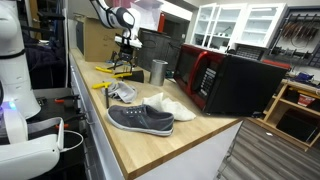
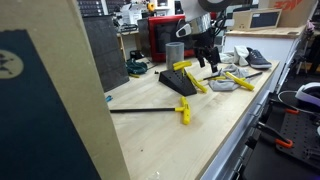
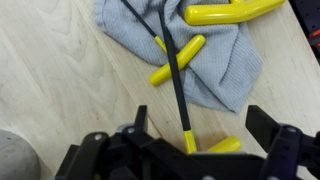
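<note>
My gripper hangs open above the wooden counter, with nothing between its fingers. Directly below it in the wrist view lies a thin black rod with a yellow tip, running up over a crumpled grey cloth. A short yellow handle rests on the cloth, and a yellow handle lies at its far edge. In both exterior views the gripper hovers over this pile of yellow and black tools. A black stand with yellow-handled tools sits beside the cloth.
A grey shoe and a white cloth lie on the counter, with a metal cup and a red-and-black microwave behind them. A long black rod with a yellow end lies apart. The counter edge drops off close by.
</note>
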Robot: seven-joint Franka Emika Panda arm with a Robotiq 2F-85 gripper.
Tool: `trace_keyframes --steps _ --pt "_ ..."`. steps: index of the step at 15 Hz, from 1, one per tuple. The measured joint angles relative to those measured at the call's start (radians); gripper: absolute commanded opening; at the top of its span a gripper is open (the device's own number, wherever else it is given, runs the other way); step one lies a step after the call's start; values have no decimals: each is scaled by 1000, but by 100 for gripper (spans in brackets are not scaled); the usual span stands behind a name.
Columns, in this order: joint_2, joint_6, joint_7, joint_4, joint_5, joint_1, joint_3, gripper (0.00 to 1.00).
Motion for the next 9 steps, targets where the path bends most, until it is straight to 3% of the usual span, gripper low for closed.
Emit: trace_keyframes --steps 9 --pt "42 26 0 8 -17 -10 29 100"
